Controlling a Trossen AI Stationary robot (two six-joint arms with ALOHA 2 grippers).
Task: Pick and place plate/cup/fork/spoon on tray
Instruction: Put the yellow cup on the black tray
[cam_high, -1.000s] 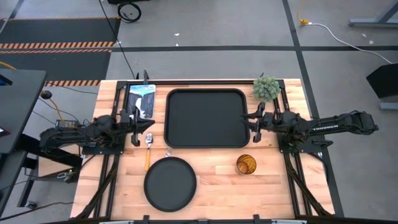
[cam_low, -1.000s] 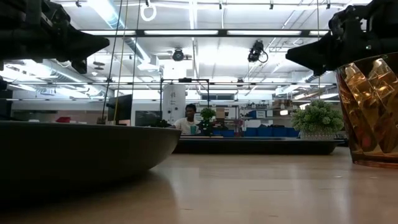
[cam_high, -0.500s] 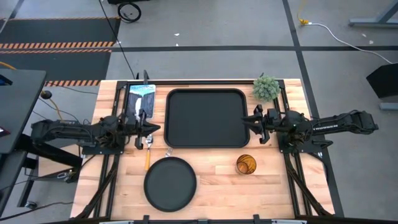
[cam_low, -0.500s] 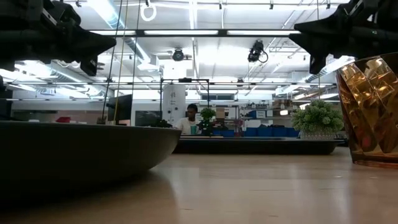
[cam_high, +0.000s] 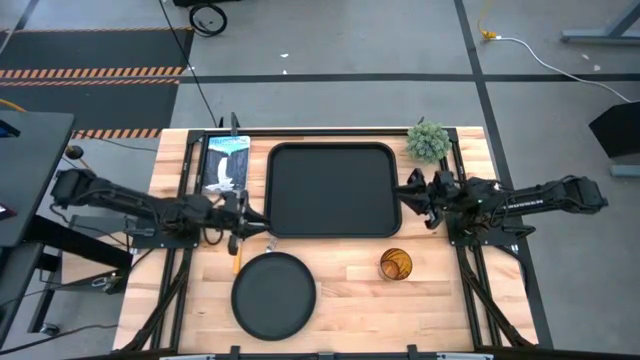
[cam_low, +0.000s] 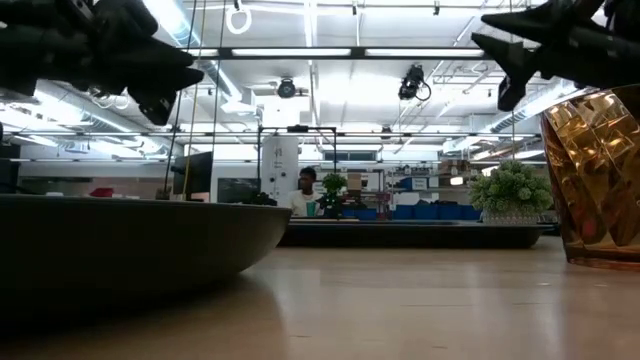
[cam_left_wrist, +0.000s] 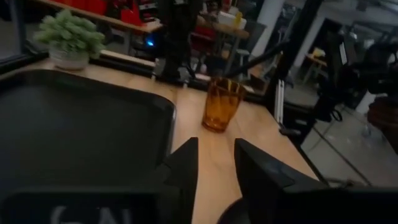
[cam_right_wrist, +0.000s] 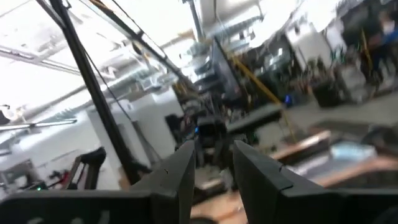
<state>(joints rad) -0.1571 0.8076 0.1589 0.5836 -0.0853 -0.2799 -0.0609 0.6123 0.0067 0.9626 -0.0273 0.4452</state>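
Note:
The black tray (cam_high: 330, 190) lies at the table's middle, toward the far side. The round black plate (cam_high: 273, 295) sits near the front edge, and the amber cup (cam_high: 396, 264) stands upright to its right. The spoon's orange handle (cam_high: 237, 261) shows on the wood left of the plate; its head is hidden under my left gripper (cam_high: 256, 222). That gripper hovers open above the table by the tray's near left corner, holding nothing. A slim silver fork (cam_high: 269, 243) lies just beside it. My right gripper (cam_high: 408, 190) hangs open at the tray's right rim, tipped upward.
A small green potted plant (cam_high: 428, 141) stands at the far right corner. A blue-and-white flat item (cam_high: 227, 160) lies left of the tray. Bare wood shows between the plate and the cup. In the low view a person (cam_low: 304, 192) sits far off in the room.
My left gripper has gone toward the table's right and near edges, from beside the tray's left rim to above the spoon's head. My right gripper has tipped its fingers upward and stayed by the tray's right rim. The tableware has kept still.

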